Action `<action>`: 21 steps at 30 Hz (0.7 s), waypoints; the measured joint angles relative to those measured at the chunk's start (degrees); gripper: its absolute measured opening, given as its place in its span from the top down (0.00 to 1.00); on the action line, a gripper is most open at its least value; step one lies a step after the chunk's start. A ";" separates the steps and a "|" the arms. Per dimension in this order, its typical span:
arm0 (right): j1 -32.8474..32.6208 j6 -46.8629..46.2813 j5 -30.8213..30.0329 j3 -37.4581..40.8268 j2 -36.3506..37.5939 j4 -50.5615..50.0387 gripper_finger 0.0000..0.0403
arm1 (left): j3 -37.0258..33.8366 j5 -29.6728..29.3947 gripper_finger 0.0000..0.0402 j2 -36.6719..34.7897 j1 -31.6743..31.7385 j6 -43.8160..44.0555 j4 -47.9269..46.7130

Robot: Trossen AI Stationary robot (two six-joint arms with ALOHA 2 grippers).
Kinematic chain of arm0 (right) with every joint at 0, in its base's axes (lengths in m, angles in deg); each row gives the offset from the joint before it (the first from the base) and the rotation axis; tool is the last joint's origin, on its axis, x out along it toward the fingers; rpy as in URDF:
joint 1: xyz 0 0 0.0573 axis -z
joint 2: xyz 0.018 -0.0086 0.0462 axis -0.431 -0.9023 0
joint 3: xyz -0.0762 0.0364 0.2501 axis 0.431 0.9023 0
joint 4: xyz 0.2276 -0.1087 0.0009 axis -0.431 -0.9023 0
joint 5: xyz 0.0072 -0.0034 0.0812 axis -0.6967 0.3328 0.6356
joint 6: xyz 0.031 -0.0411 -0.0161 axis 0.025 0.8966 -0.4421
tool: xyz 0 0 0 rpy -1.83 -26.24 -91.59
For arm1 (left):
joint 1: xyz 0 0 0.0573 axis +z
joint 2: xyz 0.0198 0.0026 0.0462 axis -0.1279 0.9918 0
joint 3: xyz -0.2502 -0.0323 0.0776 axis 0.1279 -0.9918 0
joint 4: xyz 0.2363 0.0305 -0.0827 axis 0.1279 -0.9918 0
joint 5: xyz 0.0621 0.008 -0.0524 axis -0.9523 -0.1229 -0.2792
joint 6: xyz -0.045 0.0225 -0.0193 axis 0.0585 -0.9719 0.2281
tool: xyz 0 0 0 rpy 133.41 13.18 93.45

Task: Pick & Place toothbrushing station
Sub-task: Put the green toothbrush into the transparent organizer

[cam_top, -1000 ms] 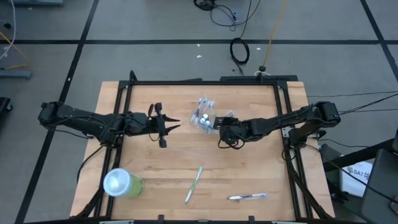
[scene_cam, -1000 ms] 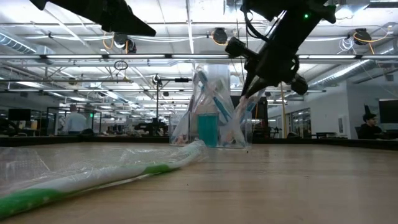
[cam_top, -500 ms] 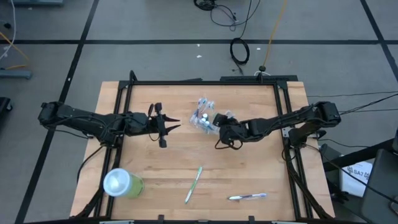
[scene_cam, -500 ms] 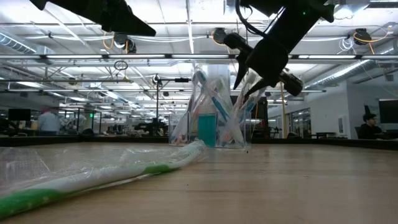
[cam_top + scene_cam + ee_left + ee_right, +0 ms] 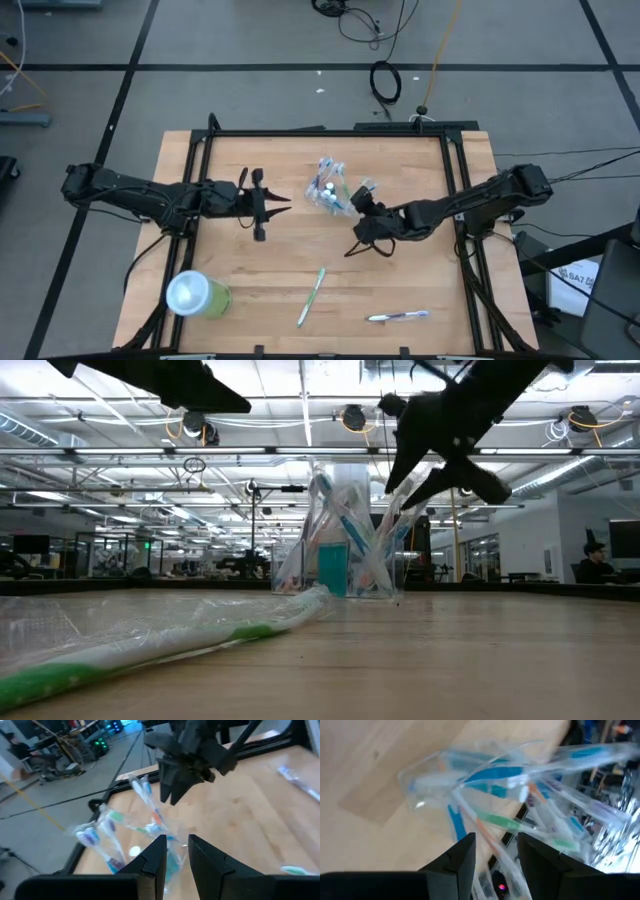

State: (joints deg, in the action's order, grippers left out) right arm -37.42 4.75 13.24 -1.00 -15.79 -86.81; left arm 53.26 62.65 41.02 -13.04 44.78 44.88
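Left end effector (image 5: pixel 268 203): hangs over the worktop (image 5: pixel 420 270) with nothing held; fingers narrowly parted. The lime-green tumbler (image 5: pixel 197 295) stands well off toward the near left corner.

Clear cup (image 5: pixel 330 197): stands between the two end effectors, nearer the right one, upright and crammed with wrapped toothbrushes.

Right end effector (image 5: pixel 362 230): just beside the cup, on its near side, fingers spread apart and gripping nothing. Judgement: cup partly loaded.

Outstanding: a green toothbrush (image 5: pixel 311 296) and a blue-and-white toothbrush (image 5: pixel 398 317) lie on the worktop, nearer the front edge than the right end effector and well apart from the cup. Judgement: both need collecting.

View differences: the high view alone shows the tumbler. The low view shows the cup (image 5: pixel 336 550) upright and the right end effector (image 5: pixel 440 468) raised above the surface. The right wrist view shows the individual wrappers (image 5: pixel 520 800).
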 joint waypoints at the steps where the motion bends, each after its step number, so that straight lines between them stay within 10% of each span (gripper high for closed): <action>1: -0.48 -2.39 -0.01 0.00 0.63 0.03 0.66 | 0.00 0.45 0.78 0.00 0.00 0.79 0.06; 9: -1.48 -32.36 21.00 2.84 7.19 5.25 0.67 | 0.00 10.07 0.78 0.16 0.04 10.64 -0.80; 21: -2.83 -35.89 22.91 17.77 9.43 36.48 0.67 | 0.68 18.76 0.78 15.32 -3.40 34.11 9.09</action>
State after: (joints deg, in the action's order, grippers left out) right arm -40.25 -31.14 36.15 16.77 -6.37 -50.34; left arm 53.93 81.42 56.34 -16.44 78.89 53.97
